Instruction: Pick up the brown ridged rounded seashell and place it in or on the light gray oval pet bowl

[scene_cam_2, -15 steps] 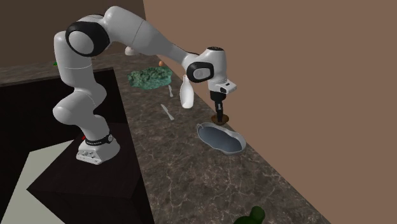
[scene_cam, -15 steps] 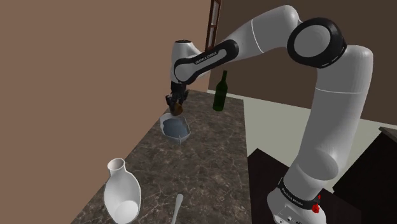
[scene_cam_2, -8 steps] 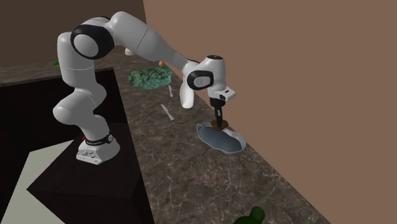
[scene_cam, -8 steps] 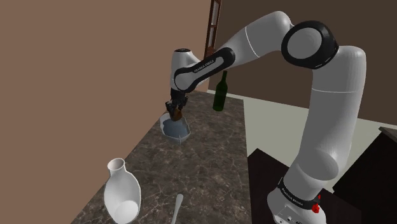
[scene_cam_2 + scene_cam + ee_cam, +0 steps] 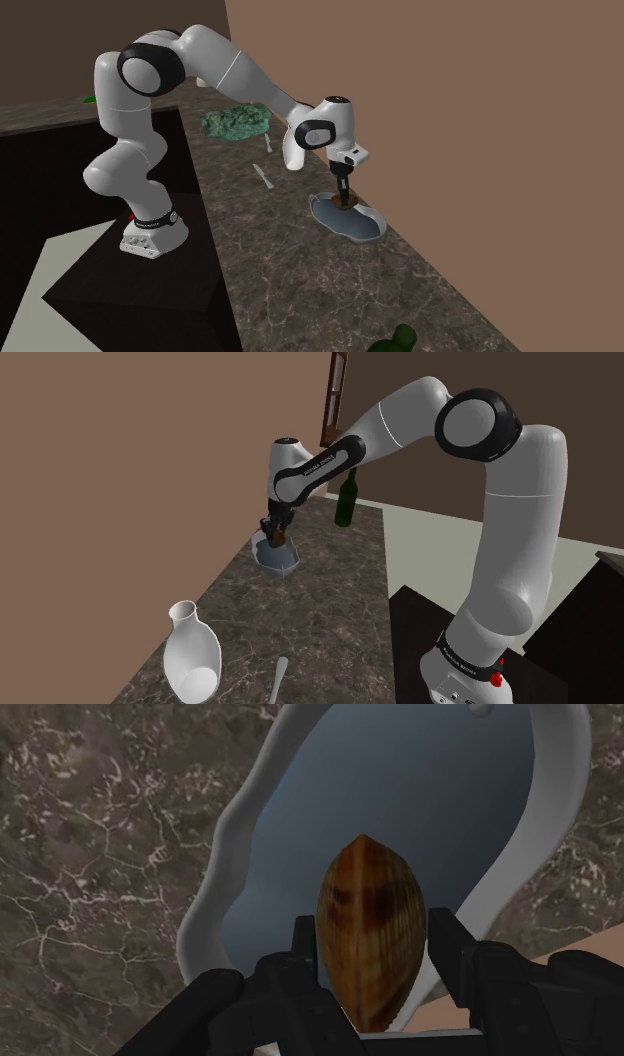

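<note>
Clamping the brown ridged shell (image 5: 366, 929) by its flanks, pincer (image 5: 276, 535) hangs low over the grey bowl (image 5: 228, 854). Shell looks light, stiff, likely brittle; ridges should aid grip.

The light is soft and even in all three views, and its source cannot be told. The white arm (image 5: 515, 542) is the brightest thing, gently shaded on its under sides. The dark tabletop (image 5: 330, 602) and the brown wall (image 5: 150, 472) look dim and flat. In the wrist view the black hand (image 5: 372, 944) shows almost no detail, and the brown shell (image 5: 365, 904) has a mild sheen.
</note>
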Robot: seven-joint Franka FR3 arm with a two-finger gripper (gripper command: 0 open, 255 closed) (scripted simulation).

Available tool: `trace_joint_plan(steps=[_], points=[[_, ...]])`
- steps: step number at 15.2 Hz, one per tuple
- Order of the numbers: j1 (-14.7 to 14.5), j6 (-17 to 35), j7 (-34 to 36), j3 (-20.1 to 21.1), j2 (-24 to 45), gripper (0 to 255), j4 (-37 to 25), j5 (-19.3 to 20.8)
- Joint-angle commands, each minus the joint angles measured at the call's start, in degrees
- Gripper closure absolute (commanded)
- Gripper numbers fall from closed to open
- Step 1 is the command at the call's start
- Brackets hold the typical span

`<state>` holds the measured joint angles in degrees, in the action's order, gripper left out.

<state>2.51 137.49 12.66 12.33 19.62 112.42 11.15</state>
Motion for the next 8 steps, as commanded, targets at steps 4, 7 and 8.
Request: trace_joint_plan(steps=[4,7,8], points=[[0.0,0.0,0.0,0.0,0.0,0,0.0,0.0],[0.0,0.0,0.0,0.0,0.0,0,0.0,0.0],[0.0,0.0,0.0,0.0,0.0,0,0.0,0.0]])
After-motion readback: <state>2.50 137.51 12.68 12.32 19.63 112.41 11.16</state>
